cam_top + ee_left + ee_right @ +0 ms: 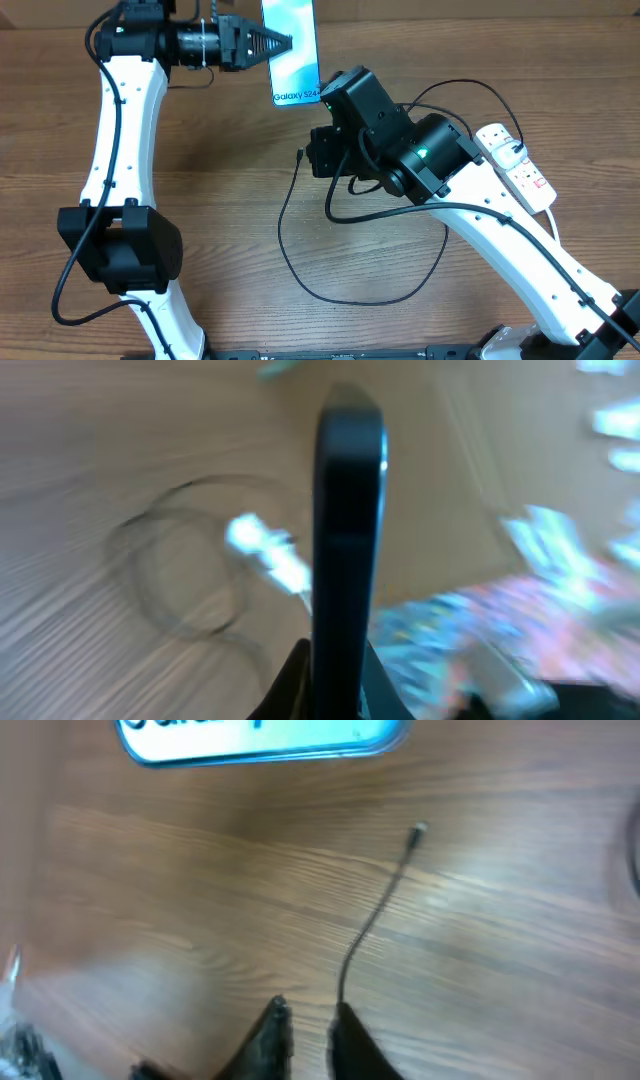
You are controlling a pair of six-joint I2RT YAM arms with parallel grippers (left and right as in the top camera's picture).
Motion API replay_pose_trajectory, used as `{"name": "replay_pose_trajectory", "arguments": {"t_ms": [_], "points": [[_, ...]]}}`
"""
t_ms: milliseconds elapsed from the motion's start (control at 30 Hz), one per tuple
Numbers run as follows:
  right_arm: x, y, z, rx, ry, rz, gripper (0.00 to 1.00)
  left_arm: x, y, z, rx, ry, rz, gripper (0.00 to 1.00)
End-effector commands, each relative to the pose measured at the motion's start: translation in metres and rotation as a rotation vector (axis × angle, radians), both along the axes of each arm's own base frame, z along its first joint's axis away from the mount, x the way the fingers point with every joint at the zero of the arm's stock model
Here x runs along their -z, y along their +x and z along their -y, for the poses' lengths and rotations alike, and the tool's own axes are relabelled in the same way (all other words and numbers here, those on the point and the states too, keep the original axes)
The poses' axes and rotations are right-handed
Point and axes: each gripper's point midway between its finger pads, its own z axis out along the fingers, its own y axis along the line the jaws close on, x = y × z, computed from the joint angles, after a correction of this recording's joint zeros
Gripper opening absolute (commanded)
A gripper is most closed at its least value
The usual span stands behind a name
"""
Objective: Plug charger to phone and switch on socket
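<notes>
Left claw point(285, 42) clamped on phone point(293, 50) edge, slim and slippery. Right claw point(308, 1020) hovers empty above limp charger point(372, 920) cable; grip near stiff plug over table point(220, 200).

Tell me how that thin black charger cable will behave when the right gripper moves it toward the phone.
The cable probably flops: it lies in loose loops on the table. The short stretch past the right gripper curves up to the plug, so the tip may wobble off aim. It looks light, so the slack should trail along.
</notes>
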Motion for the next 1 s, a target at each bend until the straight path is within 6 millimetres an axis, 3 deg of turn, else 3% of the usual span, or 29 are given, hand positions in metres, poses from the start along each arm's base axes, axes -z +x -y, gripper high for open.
{"name": "replay_pose_trajectory", "arguments": {"t_ms": [0, 167, 233, 333, 467, 633, 800, 967], "points": [[0.005, 0.009, 0.017, 0.174, -0.031, -0.028, 0.39, 0.048, 0.02, -0.035, -0.24, 0.355, -0.056, 0.04], [0.037, 0.008, 0.003, 0.124, -0.081, -0.151, 0.46, 0.098, 0.019, -0.095, -0.527, 0.674, -0.292, 0.04], [0.042, 0.013, 0.001, 0.111, -0.119, -0.199, 0.48, 0.109, 0.014, -0.119, -0.636, 0.75, -0.379, 0.04], [0.045, 0.03, -0.001, 0.131, -0.171, -0.231, 0.49, 0.113, 0.01, -0.137, -0.692, 0.773, -0.434, 0.04], [0.062, 0.056, -0.013, 0.165, -0.192, -0.237, 0.5, 0.115, 0.005, -0.153, -0.723, 0.769, -0.483, 0.04], [0.119, 0.082, -0.023, 0.271, -0.23, -0.277, 0.5, 0.117, 0.0, -0.169, -0.747, 0.769, -0.519, 0.04], [0.18, 0.097, -0.036, 0.304, -0.258, -0.325, 0.48, 0.119, -0.005, -0.171, -0.699, 0.799, -0.496, 0.04], [0.213, 0.104, -0.029, 0.367, -0.316, -0.331, 0.46, 0.119, -0.006, -0.17, -0.696, 0.8, -0.498, 0.04]]}}
